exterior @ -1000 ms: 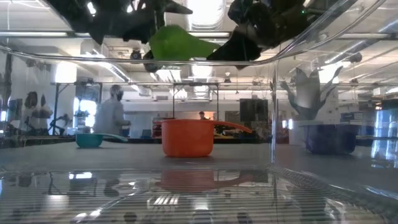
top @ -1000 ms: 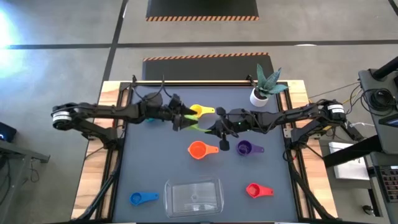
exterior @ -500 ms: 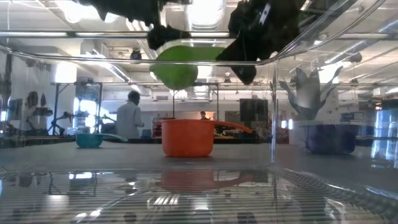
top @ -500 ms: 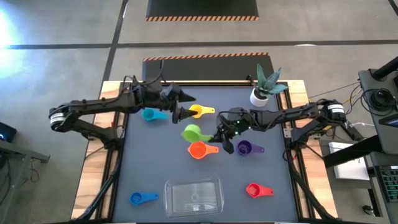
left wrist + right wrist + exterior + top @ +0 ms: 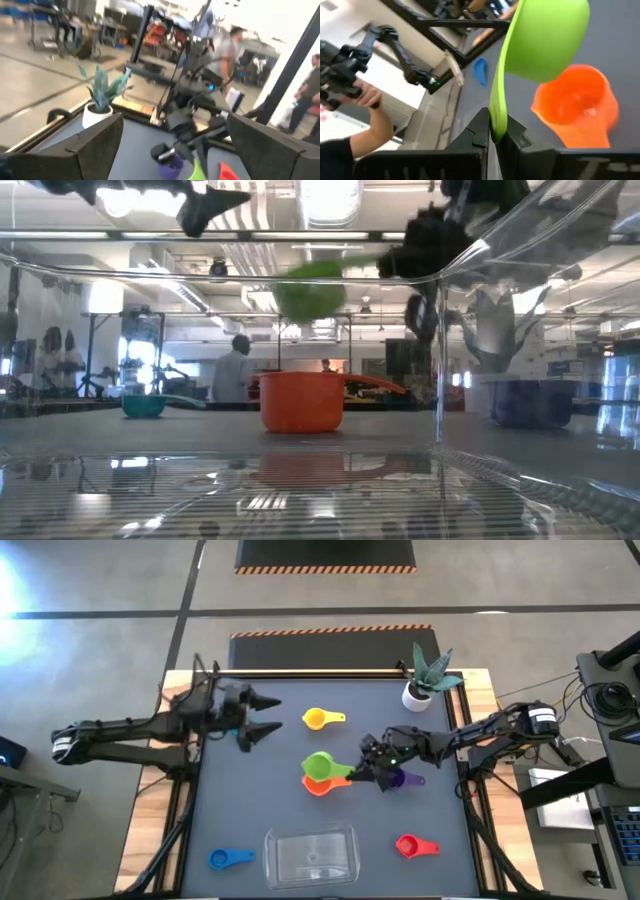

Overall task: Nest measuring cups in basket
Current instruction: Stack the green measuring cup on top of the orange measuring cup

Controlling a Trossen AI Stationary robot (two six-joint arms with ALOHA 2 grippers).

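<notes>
Teal cup barely seen in high view, mostly hidden beneath left arm; only clearly visible in low view. Green cup blurred in low view. Green cup handle tip hidden between right gripper fingers in right wrist view. Orange cup partly covered by green cup in high view. Basket wholly within high view. Left wrist view blurred throughout.

No text, label, brand or number can be read in any of the views. Nothing on the cups, the arms or the room beyond carries lettering that can be made out.
</notes>
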